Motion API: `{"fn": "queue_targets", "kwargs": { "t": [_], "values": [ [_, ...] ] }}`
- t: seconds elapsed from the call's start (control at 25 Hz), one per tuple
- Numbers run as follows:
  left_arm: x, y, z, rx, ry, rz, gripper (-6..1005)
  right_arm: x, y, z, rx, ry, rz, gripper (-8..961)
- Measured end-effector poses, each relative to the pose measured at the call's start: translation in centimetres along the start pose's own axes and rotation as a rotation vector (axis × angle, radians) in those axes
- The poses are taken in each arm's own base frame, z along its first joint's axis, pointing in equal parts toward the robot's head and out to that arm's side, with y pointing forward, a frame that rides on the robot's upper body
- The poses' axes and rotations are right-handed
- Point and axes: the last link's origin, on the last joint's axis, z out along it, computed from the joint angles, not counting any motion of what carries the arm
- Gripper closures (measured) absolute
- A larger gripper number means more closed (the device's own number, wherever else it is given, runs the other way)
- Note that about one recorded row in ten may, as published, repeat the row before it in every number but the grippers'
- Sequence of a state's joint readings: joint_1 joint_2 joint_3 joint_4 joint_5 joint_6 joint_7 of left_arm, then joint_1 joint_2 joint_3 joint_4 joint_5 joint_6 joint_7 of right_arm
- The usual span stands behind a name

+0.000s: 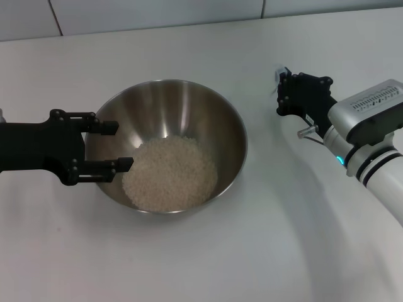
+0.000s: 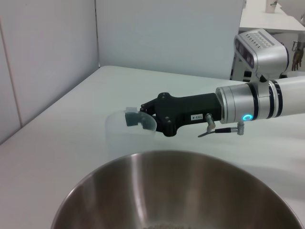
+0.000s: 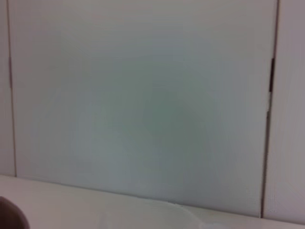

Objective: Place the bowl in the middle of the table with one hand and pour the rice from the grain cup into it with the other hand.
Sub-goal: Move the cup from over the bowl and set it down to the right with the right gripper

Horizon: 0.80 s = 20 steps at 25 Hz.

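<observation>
With rice (image 1: 170, 173) in the bowl (image 1: 189, 104), the right hand (image 2: 136, 118), gripping the empty cup (image 2: 126, 131), should lower it upright onto the tabletop (image 1: 264, 251), left hand (image 1: 113, 146) wide.

One bowl (image 1: 170, 107), one grain cup (image 2: 128, 133), two tools: left tool (image 1: 123, 146), right tool (image 2: 136, 117).

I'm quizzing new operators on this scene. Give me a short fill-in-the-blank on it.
1. The rice lies inside the ____.
2. The grain cup is held by the ____ gripper.
3. The left gripper has its fingers ____, reaching over the bowl rim.

Missing words: bowl; right; open
</observation>
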<state>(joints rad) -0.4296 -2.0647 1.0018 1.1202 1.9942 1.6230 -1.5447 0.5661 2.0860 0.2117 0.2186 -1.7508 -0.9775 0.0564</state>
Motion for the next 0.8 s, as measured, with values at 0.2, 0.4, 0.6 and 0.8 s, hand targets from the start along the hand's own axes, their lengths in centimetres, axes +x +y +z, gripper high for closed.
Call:
{"fn": "queue_targets", "kwargs": {
  "t": [0.2, 0.4, 0.6, 0.8],
  "values": [
    [0.0, 0.0, 0.1, -0.002, -0.004, 0.0, 287, 0.4, 0.1, 0.0, -0.002, 0.027, 0.005, 916],
    [0.1, 0.0, 0.3, -0.011, -0.008, 0.006, 287, 1.2, 0.1, -0.1, 0.002, 0.076, 0.008, 914],
    [0.1, 0.0, 0.3, -0.012, -0.01, 0.003, 287, 2.0, 0.5, -1.5, 0.001, 0.079, 0.039, 659],
    [0.1, 0.0, 0.3, -0.013, -0.012, -0.004, 287, 2.7, 0.3, -3.9, 0.046, 0.031, 0.096, 458]
  ]
}}
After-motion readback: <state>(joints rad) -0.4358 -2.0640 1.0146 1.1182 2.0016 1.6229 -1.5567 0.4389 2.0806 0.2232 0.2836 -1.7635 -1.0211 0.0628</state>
